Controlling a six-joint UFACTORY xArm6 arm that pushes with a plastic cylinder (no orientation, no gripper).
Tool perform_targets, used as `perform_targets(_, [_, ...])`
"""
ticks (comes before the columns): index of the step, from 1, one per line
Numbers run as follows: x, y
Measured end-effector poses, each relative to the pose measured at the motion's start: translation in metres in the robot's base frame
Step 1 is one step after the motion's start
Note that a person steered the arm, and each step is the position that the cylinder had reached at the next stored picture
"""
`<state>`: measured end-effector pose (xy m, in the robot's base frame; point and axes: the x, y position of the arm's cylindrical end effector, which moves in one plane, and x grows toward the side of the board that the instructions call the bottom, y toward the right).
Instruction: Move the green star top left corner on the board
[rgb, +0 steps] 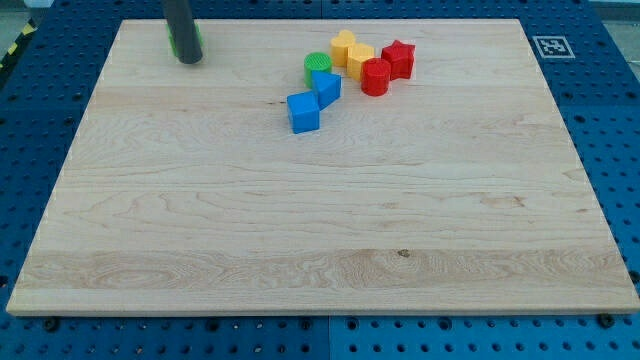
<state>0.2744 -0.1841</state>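
The green star (197, 40) lies near the board's top left corner and is mostly hidden behind my rod; only green slivers show on the rod's right and left sides. My tip (189, 59) rests on the board right at the star's lower edge, touching or nearly touching it. Its star shape cannot be made out.
A cluster sits at the view's top centre: a green cylinder (318, 66), a blue block (327, 88), a blue cube (303, 112), two yellow blocks (343, 46) (360, 59), a red cylinder (376, 77) and a red star (399, 58). The wooden board (320, 230) lies on a blue pegboard table.
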Motion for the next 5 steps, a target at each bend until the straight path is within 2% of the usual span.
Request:
perform_targets(3, [-0.028, -0.02])
perform_targets(4, [-0.027, -0.02])
perform_targets(5, [-0.007, 0.01])
